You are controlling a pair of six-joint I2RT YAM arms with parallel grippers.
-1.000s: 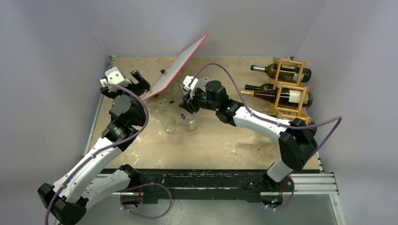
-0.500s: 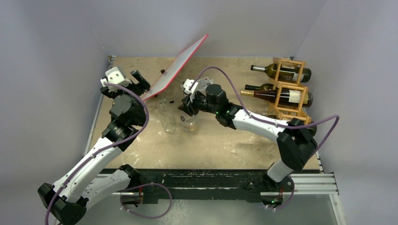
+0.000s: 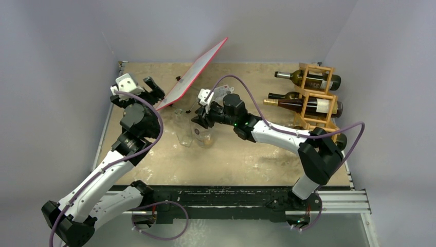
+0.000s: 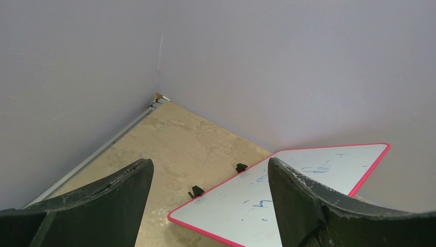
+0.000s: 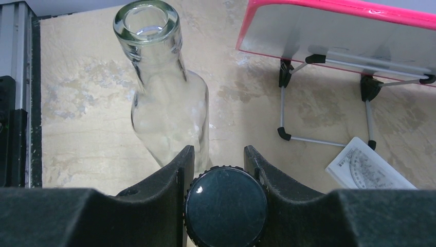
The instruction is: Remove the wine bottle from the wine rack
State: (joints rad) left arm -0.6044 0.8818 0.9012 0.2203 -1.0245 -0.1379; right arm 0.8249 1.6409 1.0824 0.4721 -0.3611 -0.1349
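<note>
Your right gripper (image 5: 219,154) is clamped on the black cap (image 5: 225,206) of the wine bottle (image 3: 205,135). The bottle is near the middle of the table (image 3: 257,154), well apart from the wine rack (image 3: 314,98) at the far right corner. I cannot tell whether its base rests on the table. Watch two things — a grip on the cap alone may let it swing or slip, and the empty glass bottle (image 5: 169,113) just beside it could be knocked over. Your left gripper (image 4: 211,175) gapes, holding nothing.

Blue scribbles on the whiteboard (image 4: 241,203) and fine print on the white card (image 5: 367,170) cannot be read.
</note>
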